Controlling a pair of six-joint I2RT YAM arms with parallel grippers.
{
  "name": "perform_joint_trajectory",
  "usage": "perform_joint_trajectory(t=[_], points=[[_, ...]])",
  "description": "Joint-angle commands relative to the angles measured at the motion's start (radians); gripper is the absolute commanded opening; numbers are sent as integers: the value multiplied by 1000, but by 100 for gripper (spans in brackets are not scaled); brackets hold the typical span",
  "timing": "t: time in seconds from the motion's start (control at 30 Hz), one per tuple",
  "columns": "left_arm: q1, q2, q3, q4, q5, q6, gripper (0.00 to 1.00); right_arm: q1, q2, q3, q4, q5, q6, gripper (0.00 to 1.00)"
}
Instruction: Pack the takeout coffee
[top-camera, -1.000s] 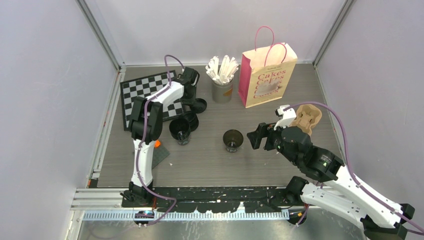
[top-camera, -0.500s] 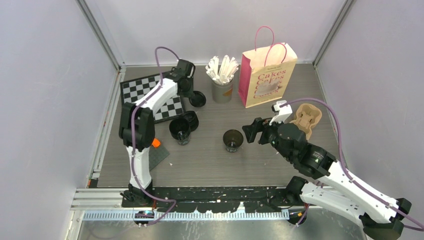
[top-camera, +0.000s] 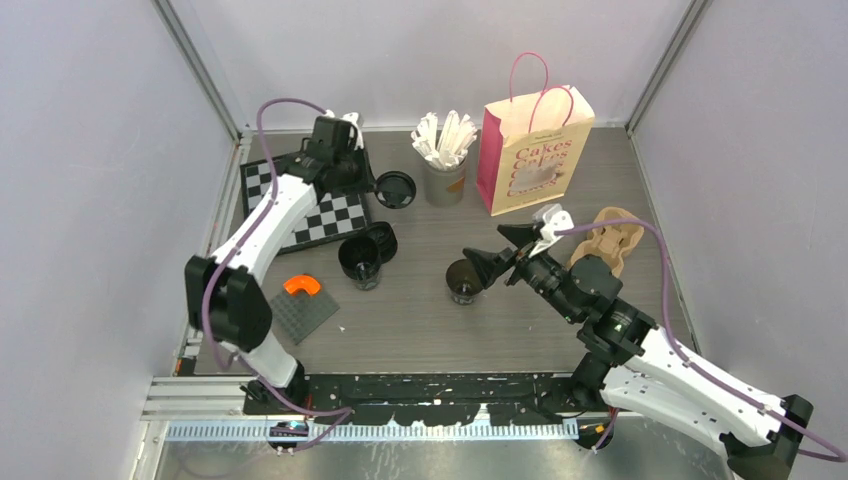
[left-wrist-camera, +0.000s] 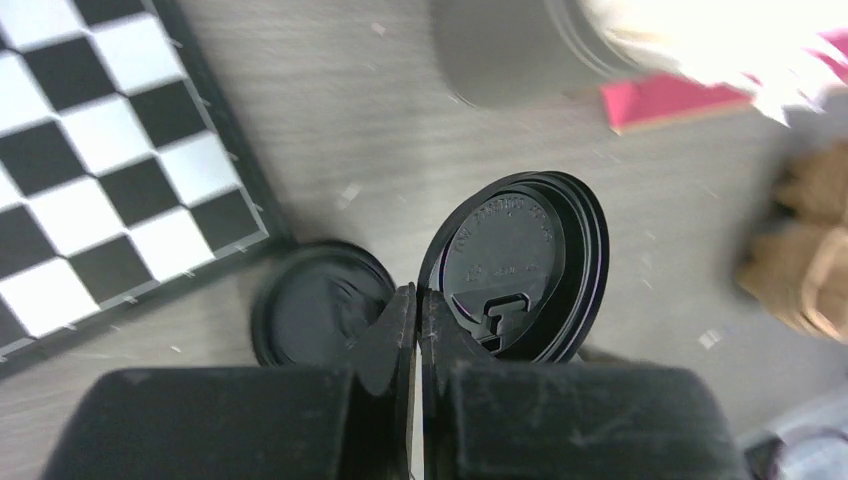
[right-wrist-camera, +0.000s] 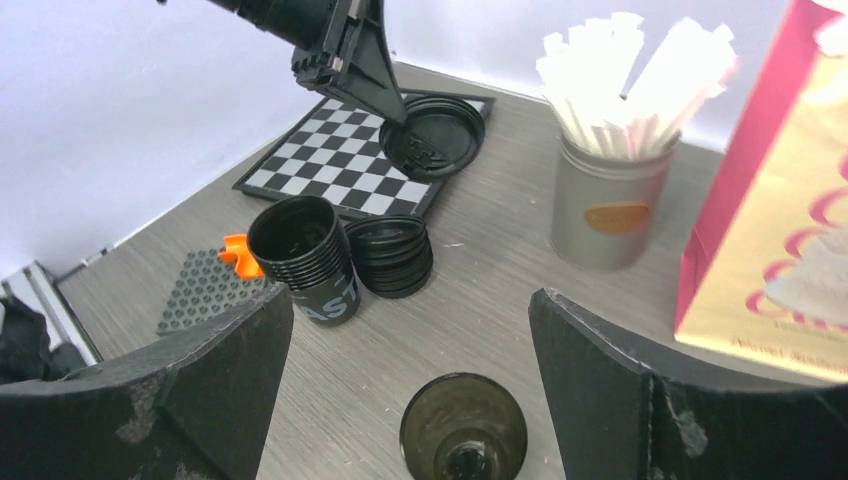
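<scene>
The lidless cup (top-camera: 465, 279) stood on the desk (top-camera: 420, 335) just ahead of the right tool (top-camera: 497, 256), whose jaws gaped wide. The left tool (left-wrist-camera: 415, 298) pinched a lid (left-wrist-camera: 520, 265) by its rim near the chessboard (top-camera: 300, 195). It should travel level, then press evenly onto the cup.

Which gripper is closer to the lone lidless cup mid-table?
Right. The right gripper hangs open beside the cup; the left gripper is back by the chessboard, pinching a lid.

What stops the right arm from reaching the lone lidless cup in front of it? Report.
Nothing visible, so probably yes. The right gripper is open with its jaws spread wide. The lidless black cup stands alone just ahead of it, with nothing between them.
</scene>
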Motion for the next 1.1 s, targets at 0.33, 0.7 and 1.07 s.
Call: perform_joint_trajectory(t=[0.33,0.7,1.07], points=[[8,-413,-503,705,786,-737,0,0,175,-238,899,-265,-534,94],[-90,-412,-727,1239,877,-1158,0,0,440,-227,1277,-406,-640,96],[-95,-444,-774,1240,925,-1149,0,1,416,-219,1271,-403,-690,94]])
